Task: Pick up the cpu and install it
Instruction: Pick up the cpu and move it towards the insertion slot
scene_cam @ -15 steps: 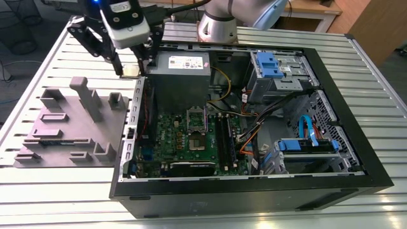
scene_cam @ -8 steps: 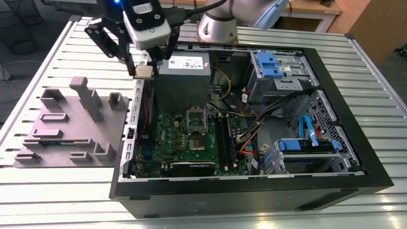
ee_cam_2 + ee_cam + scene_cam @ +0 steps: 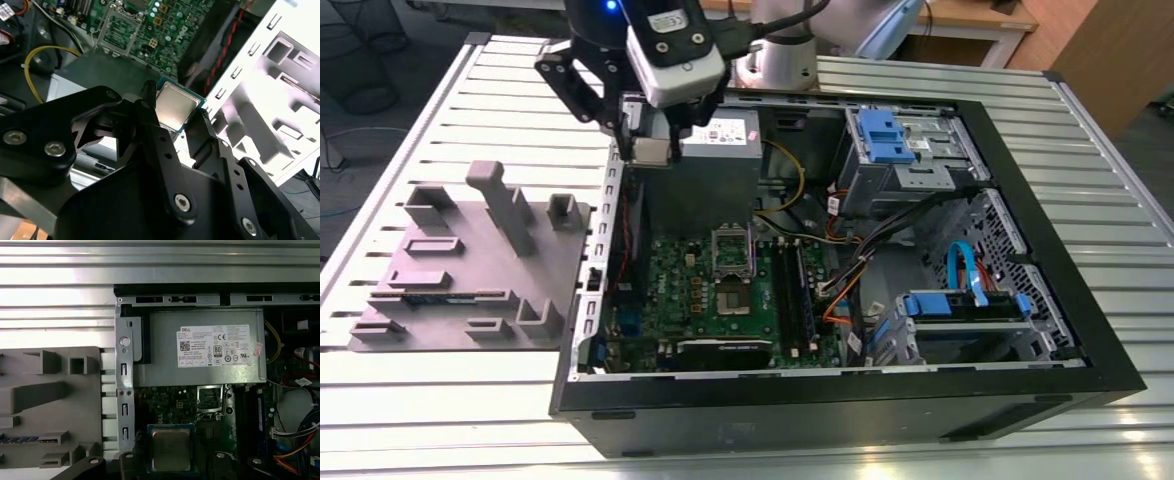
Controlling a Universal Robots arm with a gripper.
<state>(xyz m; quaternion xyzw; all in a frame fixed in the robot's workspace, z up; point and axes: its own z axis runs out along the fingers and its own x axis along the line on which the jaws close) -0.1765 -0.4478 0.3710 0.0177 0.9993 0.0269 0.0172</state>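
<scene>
Cpu (image 3: 174, 106), gripped by its edges in the gripper (image 3: 648, 150), hung at 11 o'clock from the socket (image 3: 728, 298) in the exterior view; risk judged: tilt or slip in that narrow hold could bend socket pins.

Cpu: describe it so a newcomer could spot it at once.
Start at the open black computer case; above its grey power-supply box hangs the black gripper. Between its fingers sits the cpu, a small square chip with a pale silver top and green edge, unlike the large green motherboard below.
</scene>
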